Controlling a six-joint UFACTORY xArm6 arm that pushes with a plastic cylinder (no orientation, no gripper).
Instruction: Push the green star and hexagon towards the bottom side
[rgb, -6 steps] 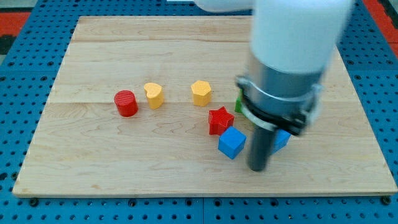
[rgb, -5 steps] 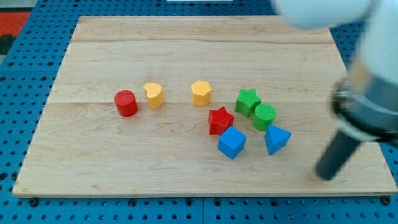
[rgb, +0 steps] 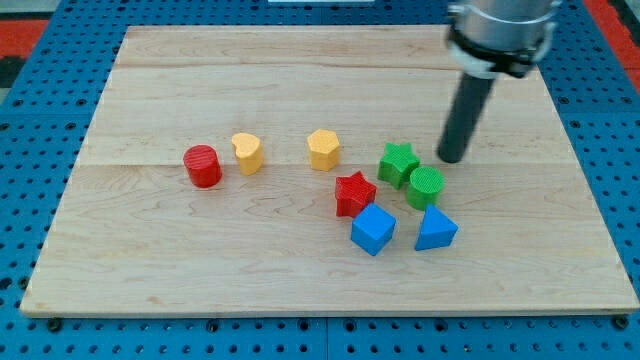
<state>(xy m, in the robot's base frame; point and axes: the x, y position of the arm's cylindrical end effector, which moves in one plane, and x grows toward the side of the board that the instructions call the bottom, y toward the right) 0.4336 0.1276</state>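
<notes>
Wooden board (rgb: 300, 60) on a blue pegboard, one camera view. My tip (rgb: 452, 158) rests on the board just to the right of the green star (rgb: 398, 163) and above the green cylinder (rgb: 426, 187), apart from both; the rod is bare and holds nothing. Star and cylinder touch, right of centre. Below them lie a red star (rgb: 354, 192), blue cube (rgb: 373, 229) and blue wedge (rgb: 435, 229). Left: yellow hexagon (rgb: 323, 149), yellow heart (rgb: 247, 153), red cylinder (rgb: 203, 166).

My tip (rgb: 452, 158) just right of star (rgb: 398, 164), round green block (rgb: 426, 187) below, perhaps touching star
</notes>
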